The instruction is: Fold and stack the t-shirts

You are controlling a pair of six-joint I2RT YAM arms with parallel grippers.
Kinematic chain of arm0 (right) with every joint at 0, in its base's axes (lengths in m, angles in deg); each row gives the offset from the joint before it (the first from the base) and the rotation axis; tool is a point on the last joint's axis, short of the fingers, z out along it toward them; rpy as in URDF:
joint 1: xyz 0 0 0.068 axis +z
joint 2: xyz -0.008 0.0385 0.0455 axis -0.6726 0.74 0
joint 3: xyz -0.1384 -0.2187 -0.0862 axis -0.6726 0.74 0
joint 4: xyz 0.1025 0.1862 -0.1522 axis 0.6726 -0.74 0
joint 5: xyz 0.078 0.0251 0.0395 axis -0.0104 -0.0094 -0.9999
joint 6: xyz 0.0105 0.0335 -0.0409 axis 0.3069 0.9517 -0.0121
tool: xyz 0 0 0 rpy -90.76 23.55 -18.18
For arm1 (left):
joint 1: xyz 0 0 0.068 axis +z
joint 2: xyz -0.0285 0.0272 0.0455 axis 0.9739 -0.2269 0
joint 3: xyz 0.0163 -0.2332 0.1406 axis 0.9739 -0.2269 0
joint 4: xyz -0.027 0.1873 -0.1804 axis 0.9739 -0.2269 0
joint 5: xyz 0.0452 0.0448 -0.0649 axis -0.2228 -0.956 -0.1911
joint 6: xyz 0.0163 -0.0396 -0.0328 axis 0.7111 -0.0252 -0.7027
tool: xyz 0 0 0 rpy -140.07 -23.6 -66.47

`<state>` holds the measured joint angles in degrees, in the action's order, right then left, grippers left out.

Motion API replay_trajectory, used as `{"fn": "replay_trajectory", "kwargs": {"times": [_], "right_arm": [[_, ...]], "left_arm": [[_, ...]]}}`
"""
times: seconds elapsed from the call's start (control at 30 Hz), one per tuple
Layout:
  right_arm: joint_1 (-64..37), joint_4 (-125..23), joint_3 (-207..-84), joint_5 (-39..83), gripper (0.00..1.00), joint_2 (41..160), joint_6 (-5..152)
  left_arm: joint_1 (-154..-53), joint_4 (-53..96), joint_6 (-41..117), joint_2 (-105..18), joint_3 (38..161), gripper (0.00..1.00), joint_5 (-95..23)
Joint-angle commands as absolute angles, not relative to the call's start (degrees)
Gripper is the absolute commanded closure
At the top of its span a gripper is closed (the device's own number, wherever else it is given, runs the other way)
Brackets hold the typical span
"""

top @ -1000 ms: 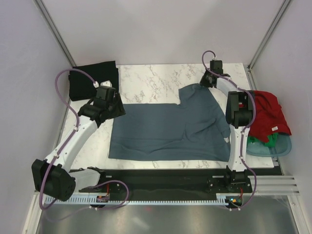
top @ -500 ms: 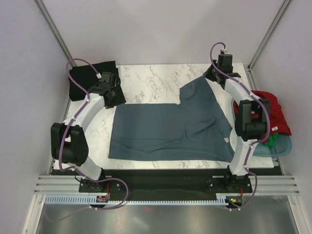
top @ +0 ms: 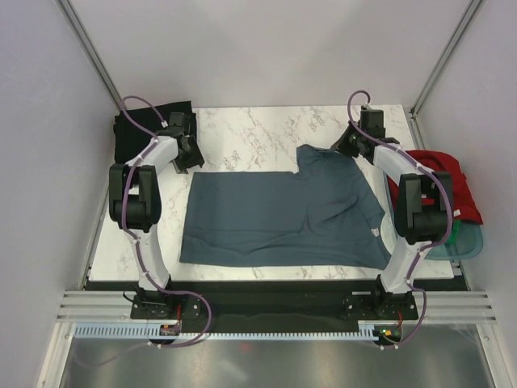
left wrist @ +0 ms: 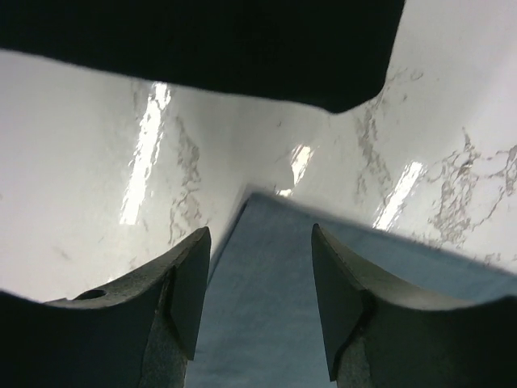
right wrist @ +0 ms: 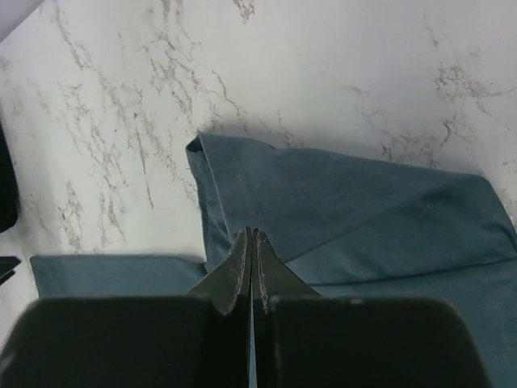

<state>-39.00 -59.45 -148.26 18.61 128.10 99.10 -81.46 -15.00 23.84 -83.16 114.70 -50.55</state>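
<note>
The top camera hangs high behind the arms, looking down on the whole table (top: 258, 129). The wrist cameras sit low and close to it: the left sees the black shirt (left wrist: 202, 40) at 12 o'clock, the right looks steeply down. All three share the blue shirt (top: 266, 214).

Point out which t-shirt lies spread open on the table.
The slate blue-grey t-shirt, mid-table. The black t-shirt sits folded at the far left corner; the red t-shirt is bunched at the right.
</note>
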Motion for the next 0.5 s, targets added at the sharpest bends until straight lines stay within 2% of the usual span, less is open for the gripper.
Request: {"fn": "replay_trajectory", "kwargs": {"times": [0.0, 0.47], "right_arm": [[-38.8, -55.9, -146.5, 16.1, 1.0, 122.3, 99.6], [-38.8, -56.9, -143.8, 16.0, 1.0, 119.0, 99.3]], "left_arm": [[-81.6, -13.5, 25.3, -86.3, 119.1, 0.41, -49.9], [-81.7, -13.6, 23.4, -89.2, 117.5, 0.61, -51.1]]}}
